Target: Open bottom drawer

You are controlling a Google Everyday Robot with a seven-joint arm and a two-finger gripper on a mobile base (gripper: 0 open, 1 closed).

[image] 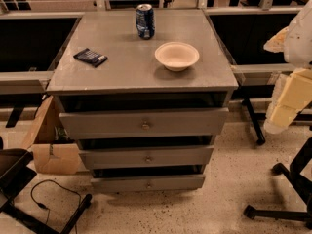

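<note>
Gripper [287,104] was held clear of the cabinet [73,82], fully open, with bottom drawer [122,184] located low and well to its left; its small knob [148,184] could be missed, or the middle drawer [112,158] just above snagged instead.

Single camera view. The camera is looking down from a raised position in front of the grey cabinet [141,62], facing its three drawer fronts almost squarely and tilting steeply enough that the whole cabinet top is showing. It is standing at a middling distance: the cabinet is filling the centre of the frame, the bottom drawer [147,183] is sitting low in the frame, and the speckled floor [219,204] is spreading below it. The gripper [285,106] is entering at the right edge, apart from the cabinet's right side.
</note>
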